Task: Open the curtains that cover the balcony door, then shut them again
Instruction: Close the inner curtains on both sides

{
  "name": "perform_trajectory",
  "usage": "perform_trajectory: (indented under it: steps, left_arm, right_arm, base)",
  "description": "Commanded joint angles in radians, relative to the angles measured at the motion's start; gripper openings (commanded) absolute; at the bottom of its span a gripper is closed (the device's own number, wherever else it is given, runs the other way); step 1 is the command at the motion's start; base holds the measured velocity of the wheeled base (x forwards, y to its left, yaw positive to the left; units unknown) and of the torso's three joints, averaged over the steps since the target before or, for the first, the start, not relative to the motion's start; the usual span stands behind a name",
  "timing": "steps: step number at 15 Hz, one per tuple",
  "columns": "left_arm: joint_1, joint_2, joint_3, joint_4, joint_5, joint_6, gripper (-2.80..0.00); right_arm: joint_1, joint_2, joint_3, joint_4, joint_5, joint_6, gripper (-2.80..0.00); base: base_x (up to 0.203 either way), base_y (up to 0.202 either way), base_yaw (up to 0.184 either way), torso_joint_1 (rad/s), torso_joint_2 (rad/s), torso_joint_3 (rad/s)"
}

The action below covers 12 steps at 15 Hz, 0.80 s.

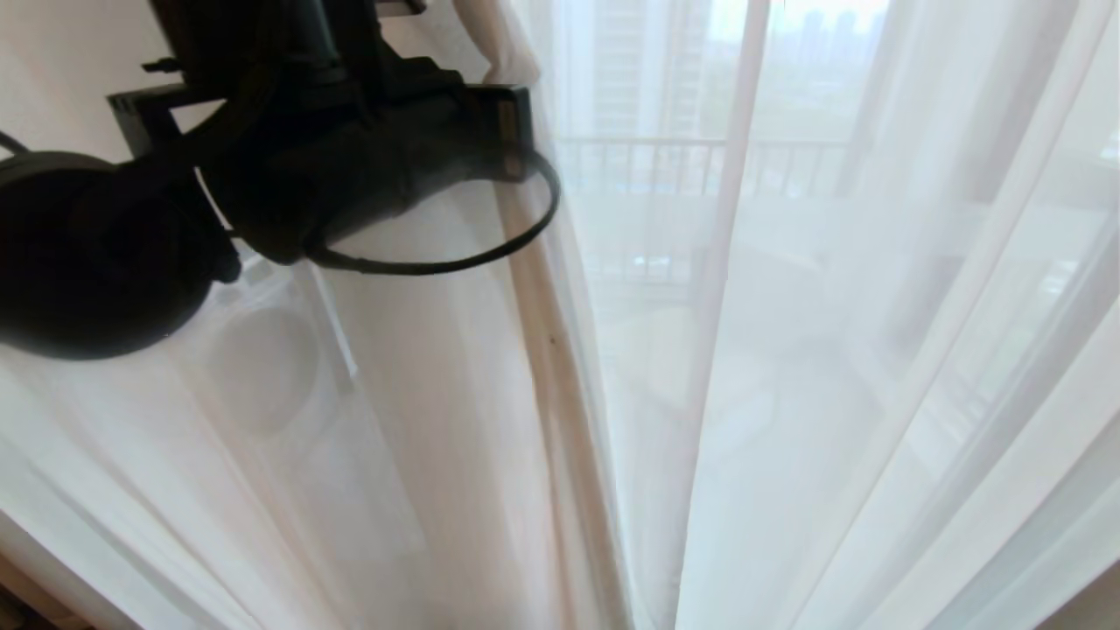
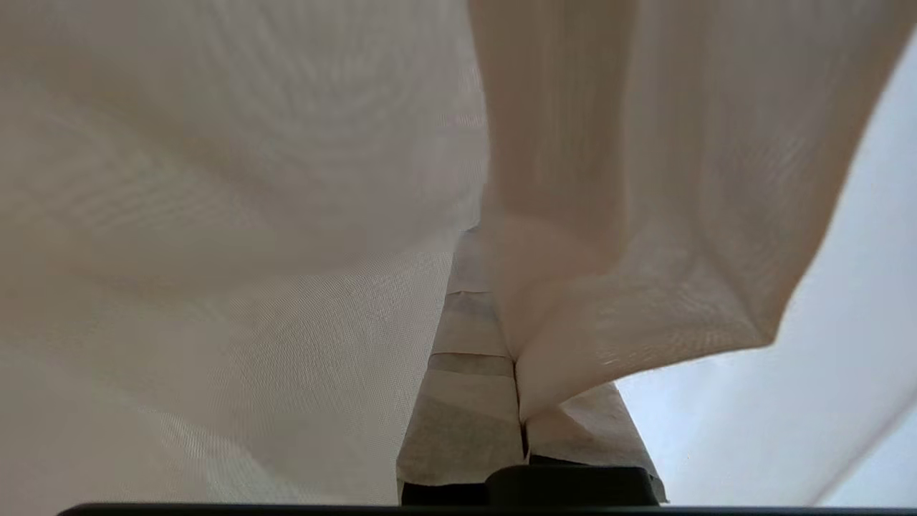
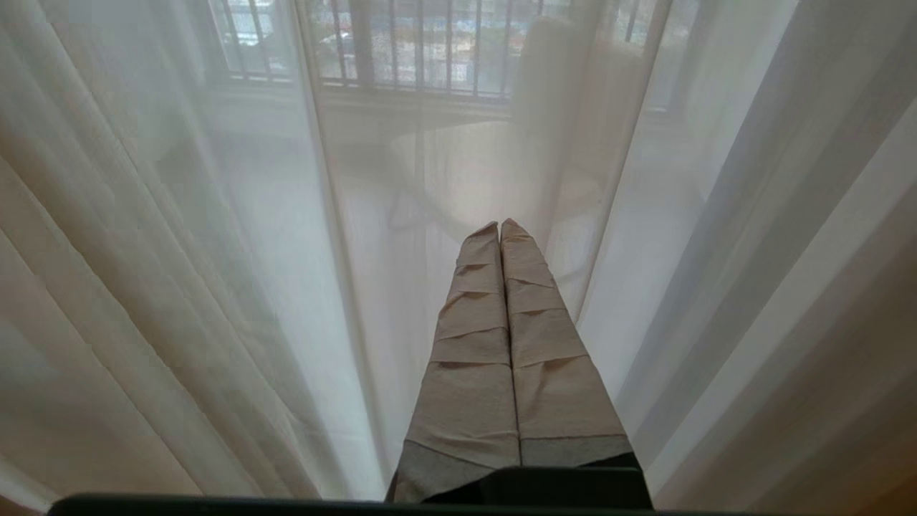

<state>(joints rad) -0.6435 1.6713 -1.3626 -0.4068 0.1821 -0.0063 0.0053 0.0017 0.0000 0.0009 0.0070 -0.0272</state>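
A: Left gripper (image 2: 517, 401) is high at the top left of the head view, pinched tight on a fold of the sheer (image 2: 630, 287). The wrist view shows the cloth trapped right between the taped fingers (image 2: 466, 423).

B: And the right gripper (image 3: 500, 228)?

A: Low, clenched on nothing, tips pointing at the sheer just ahead. Parked, by the look of it.

B: So how should the left arm play this?

A: I'd say drag sideways along the rail line, level, not downward. Thin fabric, small bite: a yank could slip it out or strain the hooks. Steady pace lets the pleats stack.

B: Where does the sheer sit overall?

A: Across nearly everything ahead, hanging in long folds. Through it, a railing (image 1: 700, 166) shows. The seam (image 1: 560, 367) between panels runs down just right of the left gripper.
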Motion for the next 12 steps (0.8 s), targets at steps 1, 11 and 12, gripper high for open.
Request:
perform_trajectory:
  steps: [1, 11, 12]
  left_arm:
    - [0.14, -0.074, 0.052, -0.003, 0.001, -0.001, -2.8]
    - [0.531, -0.137, 0.233, -0.011, 0.002, 0.001, -2.8]
    - [0.539, -0.137, 0.241, -0.025, 0.003, 0.0, -2.8]
  right_arm:
    - [0.001, 0.0, 0.0, 0.0, 0.0, 0.0, -2.8]
    - [0.001, 0.0, 0.0, 0.0, -0.001, 0.0, -2.8]
    - [0.001, 0.0, 0.0, 0.001, -0.001, 0.0, -2.8]
  base:
    - [0.0, 0.0, 0.0, 0.0, 0.0, 0.0]
    - [0.0, 0.0, 0.0, 0.0, 0.0, 0.0]
    - [0.0, 0.0, 0.0, 0.0, 0.0, 0.0]
